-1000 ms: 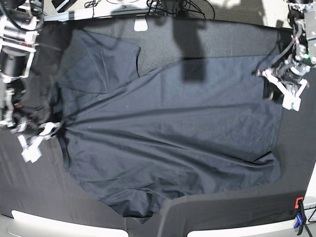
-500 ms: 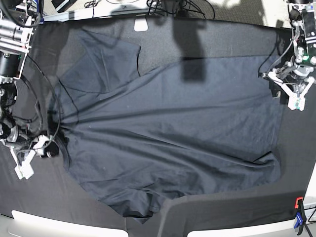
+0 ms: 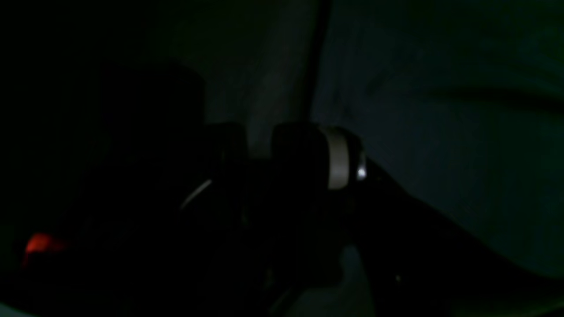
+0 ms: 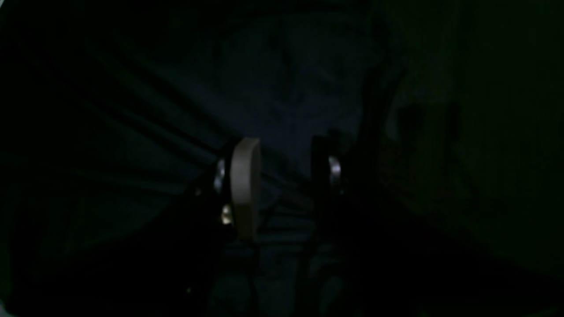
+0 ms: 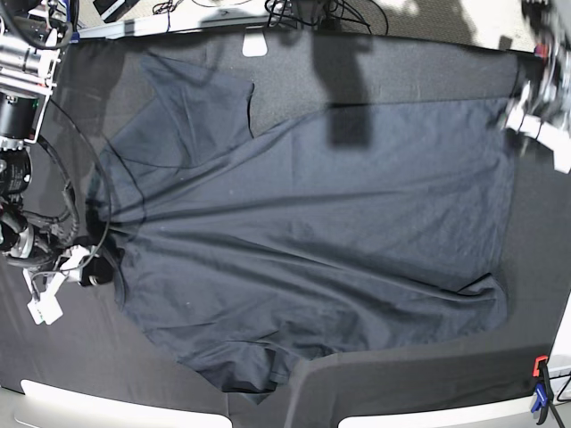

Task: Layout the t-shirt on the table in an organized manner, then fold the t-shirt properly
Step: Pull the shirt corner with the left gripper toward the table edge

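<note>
The dark slate-blue t-shirt (image 5: pixel 312 223) lies spread across the black-clothed table (image 5: pixel 401 62), one sleeve at the upper left, another at the front, the hem to the right. Creases run across it toward its left edge. There my right gripper (image 5: pixel 67 278) stands part open, holding nothing; in the right wrist view the folds of the t-shirt (image 4: pixel 286 79) lie beyond the right gripper's (image 4: pixel 284 176) fingers. My left gripper (image 5: pixel 544 134) is blurred, off the hem's far right corner. In the dim left wrist view the left gripper (image 3: pixel 260 149) stands open and empty beside the t-shirt (image 3: pixel 440 110).
A red and blue clamp (image 5: pixel 540 392) grips the front right table edge. A small white piece (image 5: pixel 254 45) sits at the far edge, with cables (image 5: pixel 303 11) behind it. The pale rim (image 5: pixel 80 406) runs along the front. A dark shadow (image 5: pixel 348 89) falls across the shirt's far side.
My left gripper opened, let go of the hem corner and moved up and right. The right gripper drew left and toward the front, leaving the shirt's left side nearly as it was.
</note>
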